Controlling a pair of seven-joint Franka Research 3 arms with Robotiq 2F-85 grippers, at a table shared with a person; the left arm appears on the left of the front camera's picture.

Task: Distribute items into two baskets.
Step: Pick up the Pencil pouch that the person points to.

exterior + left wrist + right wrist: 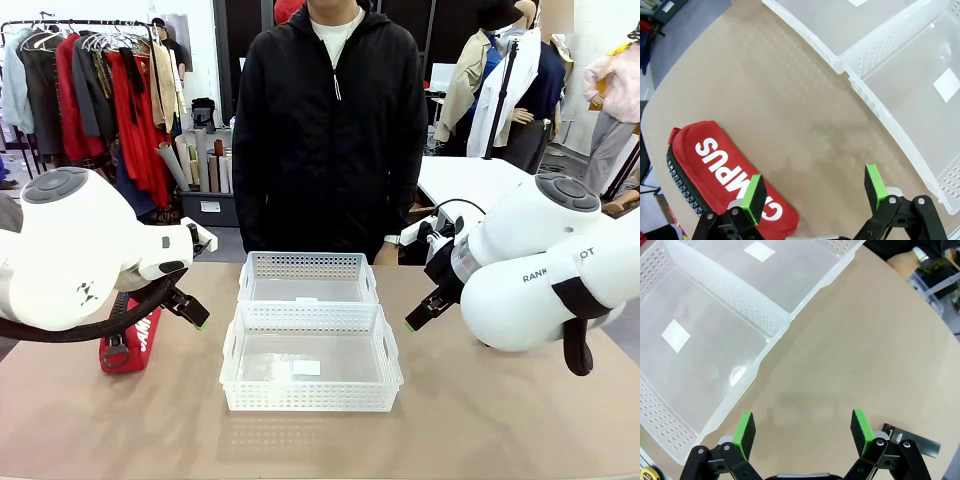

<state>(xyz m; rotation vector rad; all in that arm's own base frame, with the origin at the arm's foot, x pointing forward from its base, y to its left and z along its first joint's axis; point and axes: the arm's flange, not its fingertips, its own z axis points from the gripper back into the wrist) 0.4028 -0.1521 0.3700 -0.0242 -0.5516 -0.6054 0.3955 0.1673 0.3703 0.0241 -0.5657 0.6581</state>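
a: pouch (715, 160) where?
b: flat on table (500, 420), left of the baskets (310, 398). left gripper (815, 190) and right gripper (802, 432) wide open, empty.
a: handling?
b: looks soft and light, probably sags. pinch across the middle.

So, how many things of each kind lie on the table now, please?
White baskets: 2
Red pouch: 1
Black stapler, partly hidden by the gripper: 1
Total: 4
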